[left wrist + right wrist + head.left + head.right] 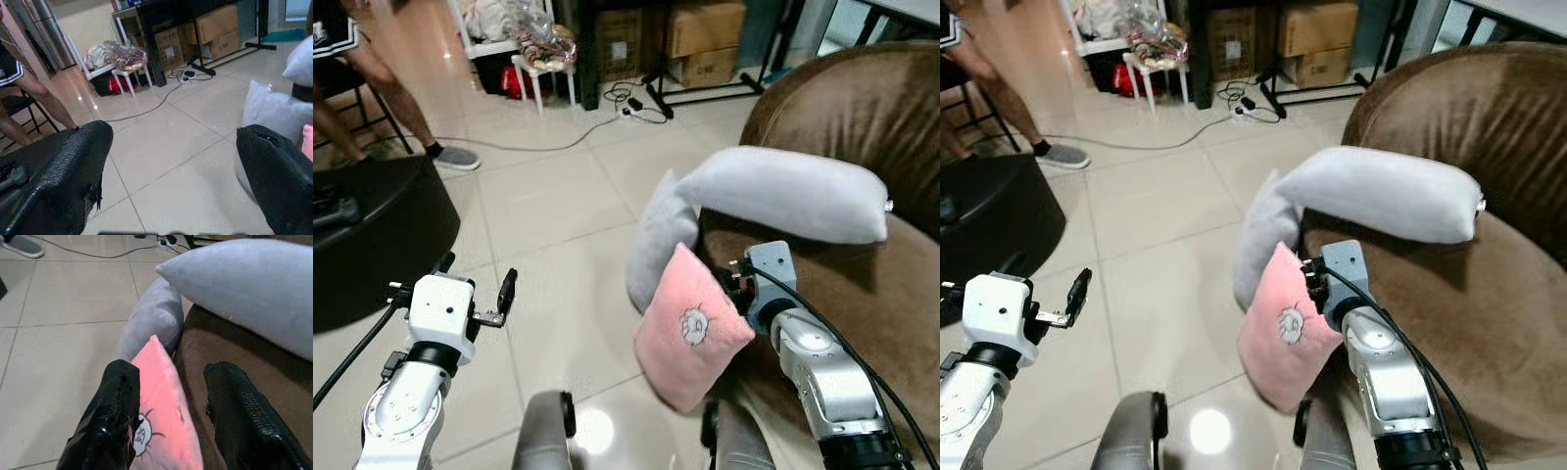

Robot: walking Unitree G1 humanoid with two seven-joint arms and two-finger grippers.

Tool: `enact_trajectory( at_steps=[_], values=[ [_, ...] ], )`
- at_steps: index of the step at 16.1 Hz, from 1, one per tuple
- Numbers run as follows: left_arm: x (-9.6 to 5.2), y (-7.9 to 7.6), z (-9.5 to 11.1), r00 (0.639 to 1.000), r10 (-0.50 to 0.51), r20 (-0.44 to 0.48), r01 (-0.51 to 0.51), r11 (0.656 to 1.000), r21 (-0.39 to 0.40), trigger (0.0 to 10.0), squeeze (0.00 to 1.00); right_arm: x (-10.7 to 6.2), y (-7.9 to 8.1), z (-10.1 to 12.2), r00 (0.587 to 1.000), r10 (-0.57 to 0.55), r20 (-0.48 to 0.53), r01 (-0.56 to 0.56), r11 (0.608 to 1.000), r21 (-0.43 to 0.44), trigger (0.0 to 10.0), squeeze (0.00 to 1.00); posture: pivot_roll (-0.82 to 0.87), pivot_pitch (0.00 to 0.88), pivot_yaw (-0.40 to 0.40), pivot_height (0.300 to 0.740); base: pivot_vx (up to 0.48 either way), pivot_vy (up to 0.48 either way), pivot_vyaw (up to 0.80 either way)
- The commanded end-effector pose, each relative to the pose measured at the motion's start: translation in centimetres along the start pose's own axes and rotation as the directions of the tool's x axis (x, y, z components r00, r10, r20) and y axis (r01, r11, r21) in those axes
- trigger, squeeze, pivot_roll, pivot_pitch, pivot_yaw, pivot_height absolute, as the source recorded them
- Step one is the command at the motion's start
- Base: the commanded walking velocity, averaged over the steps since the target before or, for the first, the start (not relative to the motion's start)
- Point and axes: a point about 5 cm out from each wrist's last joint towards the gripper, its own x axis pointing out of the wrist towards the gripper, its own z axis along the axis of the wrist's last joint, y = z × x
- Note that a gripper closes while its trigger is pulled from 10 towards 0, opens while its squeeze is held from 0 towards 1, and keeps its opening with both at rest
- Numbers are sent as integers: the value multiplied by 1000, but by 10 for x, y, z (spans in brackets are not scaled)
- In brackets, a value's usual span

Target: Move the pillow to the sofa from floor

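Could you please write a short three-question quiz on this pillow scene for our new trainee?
1. True or false: the pink pillow lies flat on the sofa seat.
2. Which claw has the pink pillow between its fingers? A left B right
3. Fill in: the long grey pillow lies across the ____.

Key: 1 false, it stands at the seat's front edge. 2 B, the right claw; the left claw is open over the floor. 3 sofa.

Pink, grey and brown against pale tiles

A pink pillow (688, 333) printed with a small white cartoon figure is seen beside two plain grey cushions (783, 196), one on a brown sofa (862, 108) and one on the floor against it; cream floor tiles (548, 206), black pincer fingers (117, 411).
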Motion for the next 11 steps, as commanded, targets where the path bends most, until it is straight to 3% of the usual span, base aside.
enact_trajectory(
  at_steps=[1, 11],
  values=[
    [-2, 2, 1, 1000, 14, 1, -14, 1000, 1, 10000, 0, 1, 2, 4, 1000, 9, 5, -9, 1000, 0, 10000, 0, 34, 0, -2, 562, 368, 0, 0],
    [-2, 1, 0, 1000, 14, -4, -14, 1000, 1, 10000, 0, 0, 1, 5, 1000, 10, 5, -9, 1000, -8, 10000, 0, 25, 0, 3, 562, 366, 0, 0]
  ],
)
